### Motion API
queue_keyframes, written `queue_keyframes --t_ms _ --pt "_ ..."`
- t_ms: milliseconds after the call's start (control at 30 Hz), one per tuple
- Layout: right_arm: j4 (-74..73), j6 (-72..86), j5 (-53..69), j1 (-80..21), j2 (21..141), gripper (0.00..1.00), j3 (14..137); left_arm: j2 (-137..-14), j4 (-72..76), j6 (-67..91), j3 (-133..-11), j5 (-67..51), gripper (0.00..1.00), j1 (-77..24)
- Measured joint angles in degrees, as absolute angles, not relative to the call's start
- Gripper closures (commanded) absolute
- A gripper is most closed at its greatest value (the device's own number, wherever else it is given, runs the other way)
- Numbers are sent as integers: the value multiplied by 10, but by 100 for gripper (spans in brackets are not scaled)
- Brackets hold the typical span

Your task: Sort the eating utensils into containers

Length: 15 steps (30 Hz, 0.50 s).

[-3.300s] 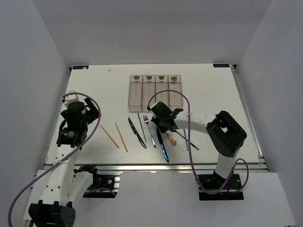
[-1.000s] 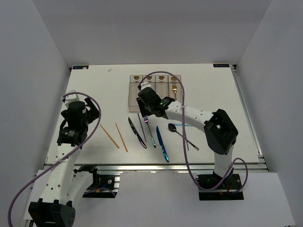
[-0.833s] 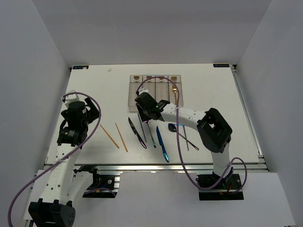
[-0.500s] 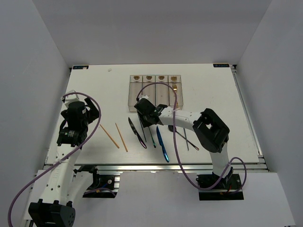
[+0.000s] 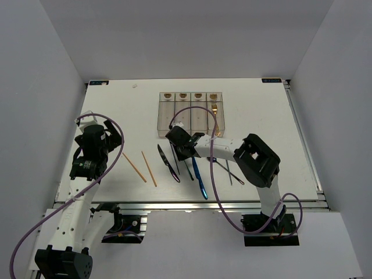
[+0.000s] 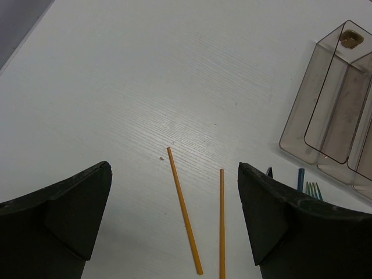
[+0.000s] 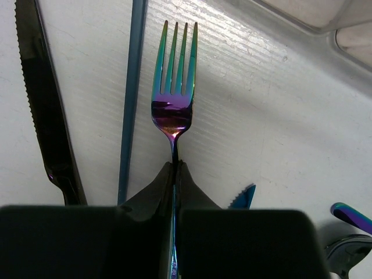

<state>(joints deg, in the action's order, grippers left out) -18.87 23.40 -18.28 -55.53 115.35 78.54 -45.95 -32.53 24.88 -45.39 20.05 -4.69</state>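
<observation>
The iridescent purple-green metal fork (image 7: pixel 173 87) sits just short of the four clear plastic rectangular bins (image 5: pixel 190 113), its tines pointing toward them. The right gripper (image 7: pixel 174 165) has its two black fingers (image 7: pixel 148 192) pressed together on the fork's thin neck just below the tines. The handle runs back between them. Whether the fork rests on the white table (image 5: pixel 261 116) or is raised a little off it cannot be told.

In the right wrist view a thin dark teal stick (image 7: pixel 132 99) lies just to the fork's left, roughly parallel to it. Beyond that lies a black serrated knife (image 7: pixel 43 99). On the fork's other side the pointed tip of a blue knife (image 7: pixel 243 197) shows beside the finger. A purple handle end (image 7: pixel 349 215) sits near the lower right corner of that view.

From above, a gold fork (image 5: pixel 215 109) lies in the rightmost bin.

The left gripper (image 6: pixel 173 174) hangs over the left part of the table, well apart from the bins. Its fingers (image 6: pixel 58 215) are spread wide and grip nothing. Two tan wooden chopsticks (image 6: pixel 185 215) lie on the table under the gap, near each other but not touching.
</observation>
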Motion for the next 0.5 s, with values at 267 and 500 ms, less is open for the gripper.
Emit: queue_keyframes --t_ms 267,500 --pt "-189 239 -189 -555 1145 100 780 -459 -325 249 -454 201 2 -47" --pt "-192 237 -190 -550 1056 100 767 -459 -325 249 -454 200 2 -47"
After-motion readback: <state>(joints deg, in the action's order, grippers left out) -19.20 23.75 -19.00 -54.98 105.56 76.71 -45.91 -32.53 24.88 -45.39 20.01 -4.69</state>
